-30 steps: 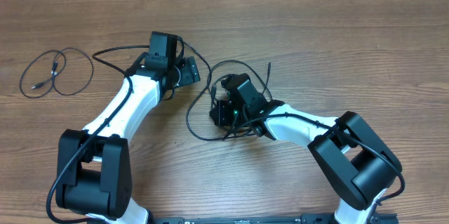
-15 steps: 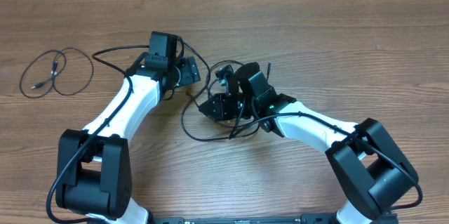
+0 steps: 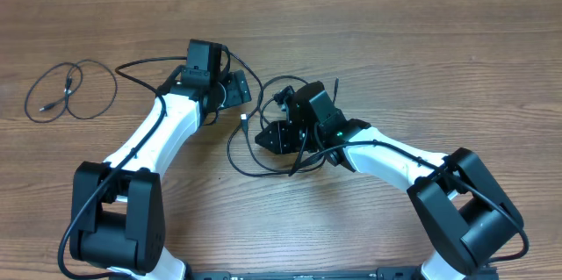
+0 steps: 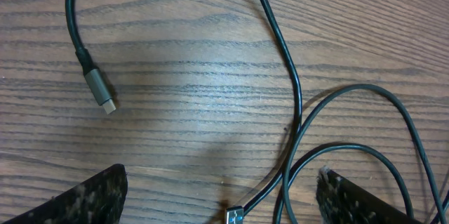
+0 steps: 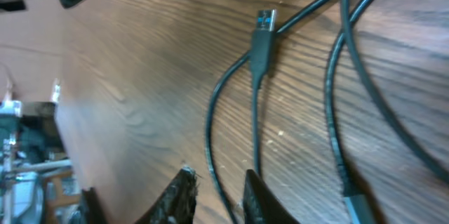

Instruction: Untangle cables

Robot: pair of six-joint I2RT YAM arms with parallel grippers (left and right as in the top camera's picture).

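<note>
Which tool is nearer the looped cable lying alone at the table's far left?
Left. The left tool is to the right of the looped cable; the right tool is farther right still, at the tangled cables.

The table (image 3: 421,43) shows brown wood grain, smooth and matt with a faint sheen. The cables (image 4: 298,94) have smooth black plastic sheathing, slightly glossy. One plug (image 4: 99,92), at nine o'clock in the left wrist view, has a dull grey, metal-looking sleeve. Another plug (image 5: 262,41) has a black plastic body and a bright metal tip. The left gripper's fingers (image 4: 77,199) look black, rough and speckled. The arm shells (image 3: 167,131) are glossy white plastic.
</note>
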